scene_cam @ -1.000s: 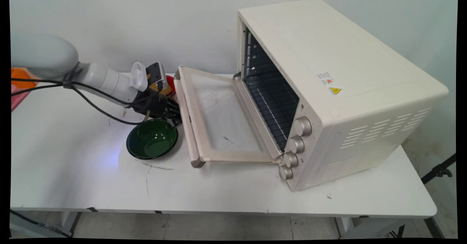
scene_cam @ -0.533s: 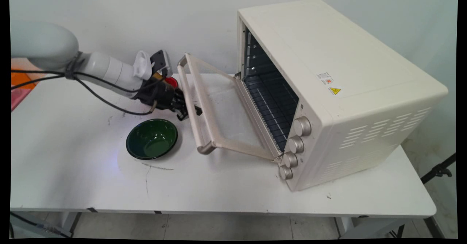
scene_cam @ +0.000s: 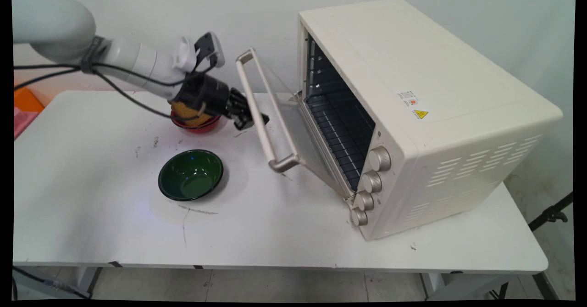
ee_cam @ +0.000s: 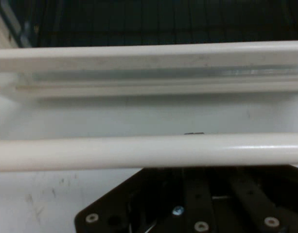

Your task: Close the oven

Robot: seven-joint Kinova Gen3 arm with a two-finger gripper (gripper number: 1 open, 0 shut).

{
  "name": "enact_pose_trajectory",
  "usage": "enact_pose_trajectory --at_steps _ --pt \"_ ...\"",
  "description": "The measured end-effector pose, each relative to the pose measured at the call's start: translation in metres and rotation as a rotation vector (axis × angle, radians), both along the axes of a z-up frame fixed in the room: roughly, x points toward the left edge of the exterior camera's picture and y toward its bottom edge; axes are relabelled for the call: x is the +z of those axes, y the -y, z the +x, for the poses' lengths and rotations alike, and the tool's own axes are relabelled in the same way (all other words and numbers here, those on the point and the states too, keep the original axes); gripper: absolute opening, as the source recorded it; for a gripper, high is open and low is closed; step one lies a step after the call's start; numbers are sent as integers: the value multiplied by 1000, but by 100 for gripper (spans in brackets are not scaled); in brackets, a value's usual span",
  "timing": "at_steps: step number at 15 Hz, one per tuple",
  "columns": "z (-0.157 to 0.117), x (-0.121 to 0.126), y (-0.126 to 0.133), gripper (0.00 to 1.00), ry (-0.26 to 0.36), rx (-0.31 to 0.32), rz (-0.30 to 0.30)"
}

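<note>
A cream toaster oven (scene_cam: 412,91) stands on the white table (scene_cam: 298,238) at the right. Its drop-down door (scene_cam: 289,128) hangs about half raised, and the dark wire rack (scene_cam: 341,132) shows inside. My gripper (scene_cam: 255,118) comes in from the left and lies against the underside of the door's handle bar (scene_cam: 262,114), near its middle. In the hand view the handle bar (ee_cam: 149,151) crosses right above the black linkage (ee_cam: 202,204) and hides the tips. The door's frame edge (ee_cam: 149,60) runs beyond it.
A green bowl (scene_cam: 191,175) sits on the table left of the door. A red bowl (scene_cam: 198,125) holding something yellow-brown (scene_cam: 187,112) stands under my wrist. Orange and pink things (scene_cam: 26,107) lie at the far left edge. Four knobs (scene_cam: 371,183) line the oven's front.
The door has swung up from lying flat to about half raised. My gripper rose and moved right with the handle, uncovering the red bowl.
</note>
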State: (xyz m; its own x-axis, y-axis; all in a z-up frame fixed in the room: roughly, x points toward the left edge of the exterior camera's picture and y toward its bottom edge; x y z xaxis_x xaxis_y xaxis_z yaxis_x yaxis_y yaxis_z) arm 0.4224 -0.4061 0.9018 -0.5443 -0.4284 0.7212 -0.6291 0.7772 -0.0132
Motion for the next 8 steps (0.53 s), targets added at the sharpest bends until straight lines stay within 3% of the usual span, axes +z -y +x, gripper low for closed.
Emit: enact_pose_trajectory --at_steps 8 --pt "-18 52 14 0 -65 -26 -51"
